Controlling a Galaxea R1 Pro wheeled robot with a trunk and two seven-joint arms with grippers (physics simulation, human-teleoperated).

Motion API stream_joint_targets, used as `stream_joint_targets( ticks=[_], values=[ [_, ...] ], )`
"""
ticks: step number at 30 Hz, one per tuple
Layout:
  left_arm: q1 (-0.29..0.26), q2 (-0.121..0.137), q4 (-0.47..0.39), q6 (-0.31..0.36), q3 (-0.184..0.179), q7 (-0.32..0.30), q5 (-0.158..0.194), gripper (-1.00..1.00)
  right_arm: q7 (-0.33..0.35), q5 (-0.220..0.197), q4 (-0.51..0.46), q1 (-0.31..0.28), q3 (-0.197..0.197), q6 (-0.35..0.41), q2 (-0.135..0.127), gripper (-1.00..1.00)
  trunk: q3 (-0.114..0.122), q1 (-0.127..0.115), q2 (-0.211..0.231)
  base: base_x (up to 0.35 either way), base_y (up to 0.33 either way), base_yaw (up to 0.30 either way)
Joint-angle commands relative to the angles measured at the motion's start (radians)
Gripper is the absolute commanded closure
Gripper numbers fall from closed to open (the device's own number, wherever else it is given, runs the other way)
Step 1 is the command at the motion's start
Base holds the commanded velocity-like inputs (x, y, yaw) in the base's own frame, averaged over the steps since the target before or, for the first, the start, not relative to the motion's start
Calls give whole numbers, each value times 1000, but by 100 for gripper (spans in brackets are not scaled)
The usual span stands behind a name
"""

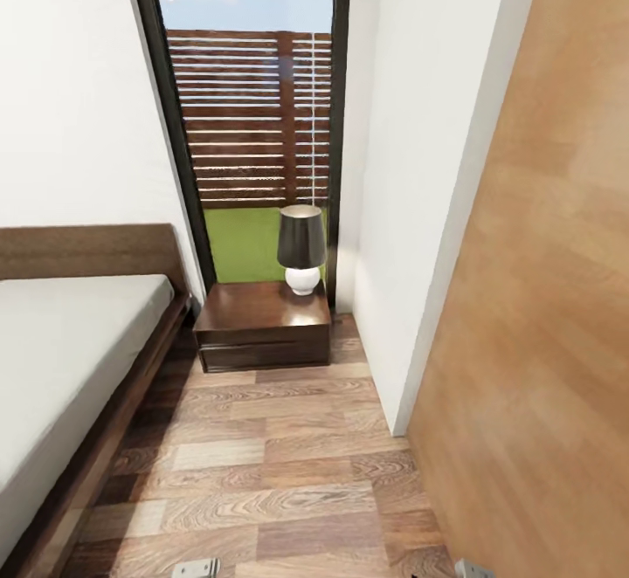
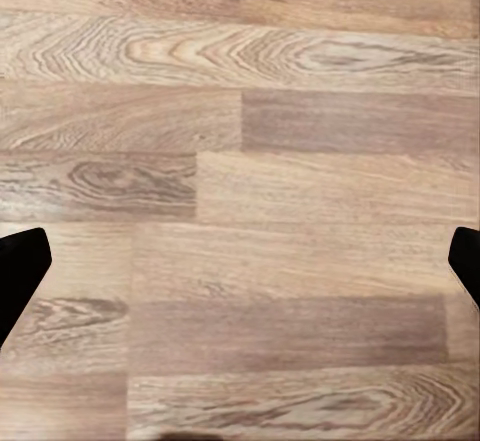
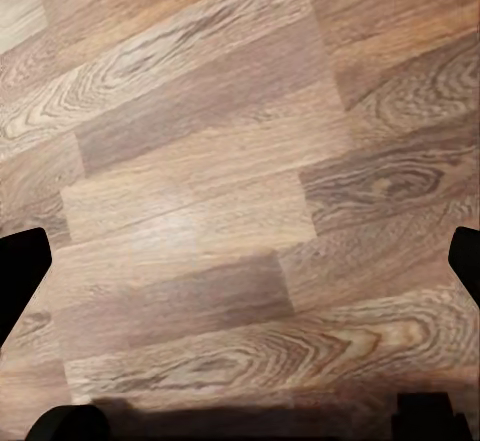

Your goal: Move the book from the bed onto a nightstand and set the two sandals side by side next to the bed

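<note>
The bed (image 1: 61, 351) with its pale mattress and dark wooden frame runs along the left of the head view. A dark brown nightstand (image 1: 262, 326) stands beside its headboard, under the tall window. The book and the two sandals are out of view. My left gripper (image 2: 240, 266) points down at bare wood floor, its dark fingertips (image 2: 20, 266) far apart at the picture's edges, open with nothing between them. My right gripper (image 3: 240, 266) is likewise open over the plank floor, its fingers (image 3: 22, 271) spread wide.
A lamp (image 1: 301, 249) with a dark shade and white base stands on the nightstand's back right. A white wall corner (image 1: 411, 299) and a light wood panel (image 1: 542, 342) close off the right. Wood-plank floor (image 1: 262, 473) runs between bed and wall.
</note>
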Motion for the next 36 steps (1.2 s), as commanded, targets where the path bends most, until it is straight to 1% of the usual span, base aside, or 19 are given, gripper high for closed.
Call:
stream_joint_targets(
  ticks=[1, 5, 11, 16, 28, 36],
  values=[
    [-1, 0, 1, -3, 9, -3, -8, -100, 5, -7, 1, -1, -2, -1, 0, -100, -1, 1, 0, 312, -98, 248],
    [-1, 0, 1, -3, 9, -3, -8, -100, 5, -7, 1, -1, -2, -1, 0, -100, -1, 1, 0, 262, -65, 273],
    [-1, 1, 1, -3, 9, -4, -8, -100, 5, -7, 2, -1, -2, -1, 0, -100, -1, 1, 0, 65, -11, 263],
    [-1, 1, 1, -3, 9, -4, -8, -100, 5, -7, 2, -1, -2, -1, 0, -100, -1, 1, 0, 145, -1, 64],
    [-1, 1, 1, -3, 9, -4, -8, -100, 5, -7, 2, -1, -2, -1, 0, -100, -1, 1, 0, 305, 0, 11],
    [-1, 1, 1, -3, 9, -4, -8, -100, 4, -7, 2, -1, -2, -1, 0, -100, -1, 1, 0, 318, 0, 225]
  ],
)
